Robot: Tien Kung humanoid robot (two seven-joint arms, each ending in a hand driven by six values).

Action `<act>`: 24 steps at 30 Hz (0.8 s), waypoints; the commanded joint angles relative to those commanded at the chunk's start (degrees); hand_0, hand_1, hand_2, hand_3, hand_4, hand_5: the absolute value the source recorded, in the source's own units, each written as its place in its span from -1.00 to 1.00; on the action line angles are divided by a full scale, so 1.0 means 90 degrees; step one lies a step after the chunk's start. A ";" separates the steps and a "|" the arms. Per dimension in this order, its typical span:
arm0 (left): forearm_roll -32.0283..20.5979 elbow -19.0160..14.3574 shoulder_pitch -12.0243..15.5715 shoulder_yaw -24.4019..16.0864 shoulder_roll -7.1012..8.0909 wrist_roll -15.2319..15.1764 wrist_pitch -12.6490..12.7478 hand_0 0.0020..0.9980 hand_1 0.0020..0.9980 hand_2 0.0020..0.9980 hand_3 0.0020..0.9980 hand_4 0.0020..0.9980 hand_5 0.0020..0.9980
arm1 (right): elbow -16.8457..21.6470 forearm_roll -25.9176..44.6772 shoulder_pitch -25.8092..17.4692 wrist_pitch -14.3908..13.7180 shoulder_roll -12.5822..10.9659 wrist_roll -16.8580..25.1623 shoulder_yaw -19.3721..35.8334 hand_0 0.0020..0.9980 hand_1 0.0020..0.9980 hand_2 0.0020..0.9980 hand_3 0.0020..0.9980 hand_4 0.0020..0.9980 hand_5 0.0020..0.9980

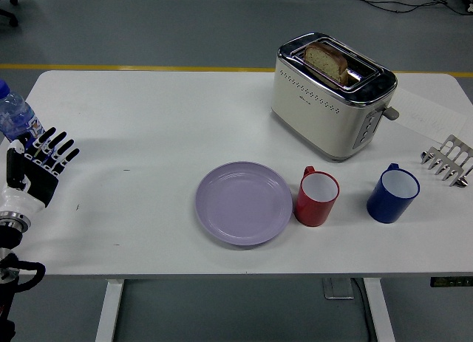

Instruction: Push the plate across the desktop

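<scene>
The left hand (pixel 35 165) sits at nine o'clock by the table's (pixel 148 120) edge, fingers apart, holding nothing; the purple plate (pixel 244 202) lies well apart, at six o'clock.

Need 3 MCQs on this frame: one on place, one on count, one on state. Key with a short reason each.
1. What stands directly right of the purple plate?
A. blue mug
B. red mug
C. toaster

2. How many mugs are on the table?
A. one
B. two
C. three

3. What is the left hand doing?
A. open, holding nothing, at the table's left edge
B. pressing on the plate's rim
C. shut on the bottle

Key:
1 B: the red mug sits right beside the plate's right rim, the blue mug further right, the toaster behind.
2 B: only the red and the blue mug show.
3 A: its fingers are spread beside the water bottle, far left of the plate, grasping nothing.
</scene>
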 joint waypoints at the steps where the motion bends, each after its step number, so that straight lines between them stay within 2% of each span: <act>1: -0.0001 0.0000 0.0002 -0.0013 0.0002 0.0006 -0.0004 0.30 0.41 0.39 0.25 0.02 0.91 | 0.0000 0.0001 0.0001 0.0000 0.0000 0.0000 -0.0001 0.06 -0.07 0.19 0.10 -0.49 -0.61; 10: -0.0035 0.0040 0.0176 -0.0413 0.0000 0.0026 -0.0071 0.31 0.42 0.41 0.27 0.04 0.97 | 0.0000 -0.0011 0.0020 0.0007 0.0002 -0.0013 0.0005 0.06 -0.07 0.19 0.10 -0.49 -0.61; 24: -0.0024 0.0055 0.0215 -0.0548 -0.0030 -0.0005 -0.0081 0.31 0.42 0.41 0.27 0.04 0.97 | 0.0000 -0.0036 0.0037 0.0012 0.0007 -0.0018 0.0022 0.06 -0.07 0.19 0.10 -0.49 -0.61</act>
